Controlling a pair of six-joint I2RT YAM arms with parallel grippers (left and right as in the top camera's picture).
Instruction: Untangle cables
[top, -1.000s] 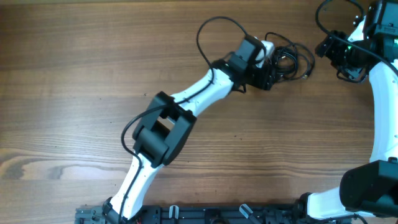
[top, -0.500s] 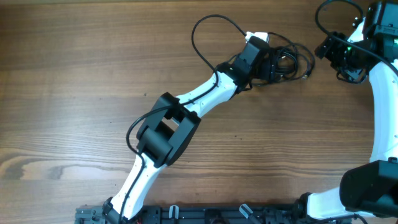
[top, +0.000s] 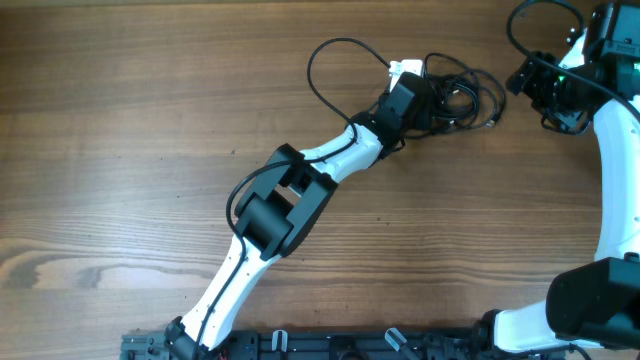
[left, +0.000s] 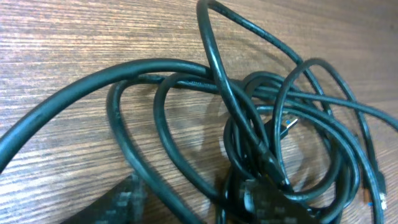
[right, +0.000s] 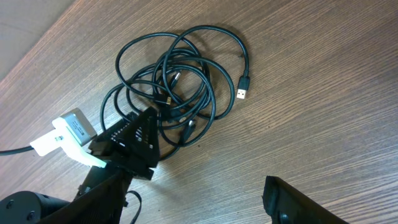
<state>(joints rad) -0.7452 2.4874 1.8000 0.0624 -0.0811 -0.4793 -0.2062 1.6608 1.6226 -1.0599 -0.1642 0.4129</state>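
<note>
The cables (top: 466, 95) lie as one tangled bundle of thin black cords at the back right of the table. They fill the left wrist view (left: 261, 124) and show in the right wrist view (right: 180, 81), with a USB plug (right: 243, 93) sticking out at the side. My left gripper (top: 428, 100) is open and pressed into the bundle's left edge. Strands run between its fingers (left: 186, 208). My right gripper (top: 528, 80) is open and empty (right: 193, 205), raised to the right of the bundle.
A thicker black wire of the left arm (top: 325, 60) loops over the table left of the bundle. A white tag (top: 405, 68) sits on the left wrist. The right arm (top: 615, 150) runs along the right edge. Bare wooden table (top: 150, 150) spreads to the left.
My left gripper has pushed a little farther into the bundle and its wrist has turned. The arm's wire loop has shifted left. The right arm has not moved.
</note>
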